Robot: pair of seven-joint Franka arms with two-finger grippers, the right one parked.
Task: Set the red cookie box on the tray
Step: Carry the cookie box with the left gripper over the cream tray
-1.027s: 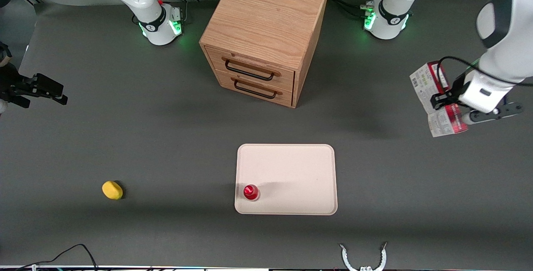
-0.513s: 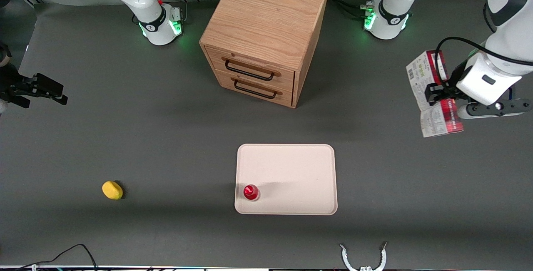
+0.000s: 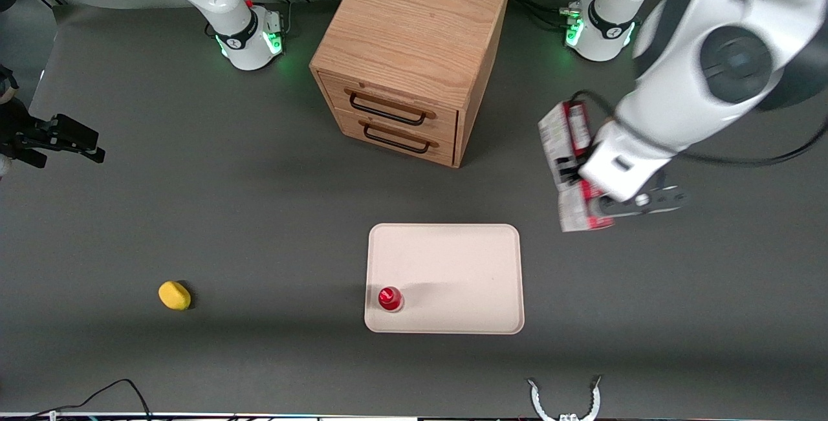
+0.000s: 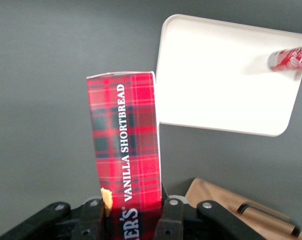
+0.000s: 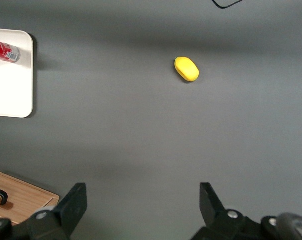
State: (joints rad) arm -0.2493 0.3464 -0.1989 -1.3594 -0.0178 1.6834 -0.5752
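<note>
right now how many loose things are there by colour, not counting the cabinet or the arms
Red: 2, the red cookie box held in the gripper above the table, and a small red can standing on the tray
Cream: 1, the tray
Yellow: 1, a rounded yellow object toward the parked arm's end of the table
Total: 4

gripper (image 3: pixel 577 178) clamping red cookie box (image 3: pixel 569 149) above bare table, tray (image 3: pixel 453 259) lying mostly open, small red can (image 3: pixel 390 298) occupying one corner, wooden cabinet (image 3: pixel 414 52) standing nearby
</note>
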